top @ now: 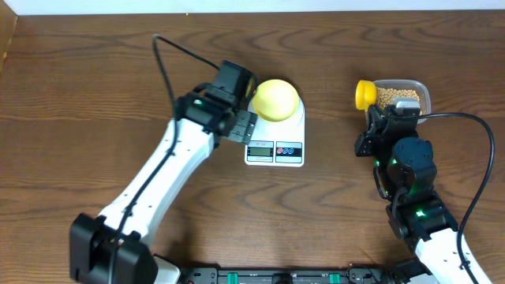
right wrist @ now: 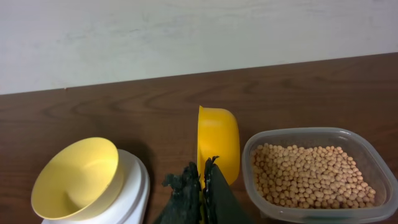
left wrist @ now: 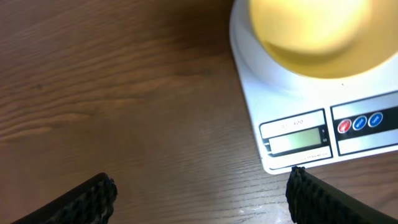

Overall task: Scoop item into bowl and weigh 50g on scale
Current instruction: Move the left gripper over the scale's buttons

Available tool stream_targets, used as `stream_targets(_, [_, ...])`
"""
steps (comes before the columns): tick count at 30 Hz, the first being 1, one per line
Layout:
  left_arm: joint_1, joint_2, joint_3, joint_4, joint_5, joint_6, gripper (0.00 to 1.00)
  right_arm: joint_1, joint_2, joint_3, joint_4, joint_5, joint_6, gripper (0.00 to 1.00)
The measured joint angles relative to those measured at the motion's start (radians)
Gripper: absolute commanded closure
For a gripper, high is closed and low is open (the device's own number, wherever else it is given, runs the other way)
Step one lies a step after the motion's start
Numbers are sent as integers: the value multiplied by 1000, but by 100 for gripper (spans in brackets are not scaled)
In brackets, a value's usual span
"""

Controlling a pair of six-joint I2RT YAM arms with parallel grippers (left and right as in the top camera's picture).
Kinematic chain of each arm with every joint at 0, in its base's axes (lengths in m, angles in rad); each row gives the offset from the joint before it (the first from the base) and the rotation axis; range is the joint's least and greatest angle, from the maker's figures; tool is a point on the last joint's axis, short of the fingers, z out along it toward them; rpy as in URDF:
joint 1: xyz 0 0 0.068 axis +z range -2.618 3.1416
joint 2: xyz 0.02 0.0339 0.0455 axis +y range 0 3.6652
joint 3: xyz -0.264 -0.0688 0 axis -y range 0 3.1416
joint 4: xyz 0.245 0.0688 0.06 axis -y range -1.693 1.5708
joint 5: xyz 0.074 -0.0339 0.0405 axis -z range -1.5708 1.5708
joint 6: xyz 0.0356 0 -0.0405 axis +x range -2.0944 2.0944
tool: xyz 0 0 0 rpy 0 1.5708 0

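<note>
The pale yellow bowl (top: pixel 277 99) sits empty on the white scale (top: pixel 275 152), seen also in the left wrist view (left wrist: pixel 311 31) and the right wrist view (right wrist: pixel 78 177). The scale's display (left wrist: pixel 297 142) reads blank. My left gripper (left wrist: pixel 199 199) is open and empty, just left of the scale's front corner. My right gripper (right wrist: pixel 203 180) is shut on the handle of a bright yellow scoop (right wrist: pixel 217 140), held left of the clear tub. The tan beans (right wrist: pixel 308 174) fill the tub (top: pixel 402 96). The scoop (top: pixel 364 93) looks empty.
The table's far edge meets a white wall (right wrist: pixel 186 37) behind the tub. Black cables (top: pixel 170 59) arch over the left arm and the right arm (top: pixel 473 126). Bare brown wood (top: pixel 79 118) lies left of the scale.
</note>
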Motion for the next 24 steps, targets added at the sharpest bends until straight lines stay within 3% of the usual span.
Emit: stream_targets(24, [-165,181,0,48,-77,-157,11,0,0,0,0,0,-41,99])
